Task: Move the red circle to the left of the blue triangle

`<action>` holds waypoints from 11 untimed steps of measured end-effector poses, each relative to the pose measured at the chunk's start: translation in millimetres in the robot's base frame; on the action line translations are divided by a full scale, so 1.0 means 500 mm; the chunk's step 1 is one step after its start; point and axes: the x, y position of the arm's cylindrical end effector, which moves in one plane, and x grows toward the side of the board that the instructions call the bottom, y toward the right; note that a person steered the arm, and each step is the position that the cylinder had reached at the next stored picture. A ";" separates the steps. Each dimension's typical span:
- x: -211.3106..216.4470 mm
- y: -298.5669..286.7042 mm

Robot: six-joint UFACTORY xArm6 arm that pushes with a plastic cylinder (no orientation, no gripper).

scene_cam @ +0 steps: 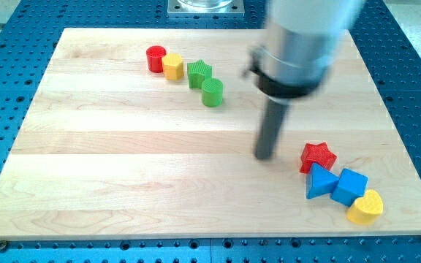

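Note:
The red circle (156,58) stands near the view's top left, touching a yellow block (172,66). The blue triangle (319,182) lies at the lower right, below a red star (318,156) and beside a blue cube (349,186). My tip (264,156) moves over the board left of the red star, far to the right of and below the red circle. It touches no block.
A green star (199,74) and a green cylinder (212,93) sit right of the yellow block. A yellow heart (365,207) lies at the lower right by the blue cube. The wooden board (123,168) lies on a blue perforated table.

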 end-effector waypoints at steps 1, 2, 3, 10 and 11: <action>-0.188 -0.241; -0.314 -0.480; -0.428 -0.484; -0.010 0.053; 0.034 0.011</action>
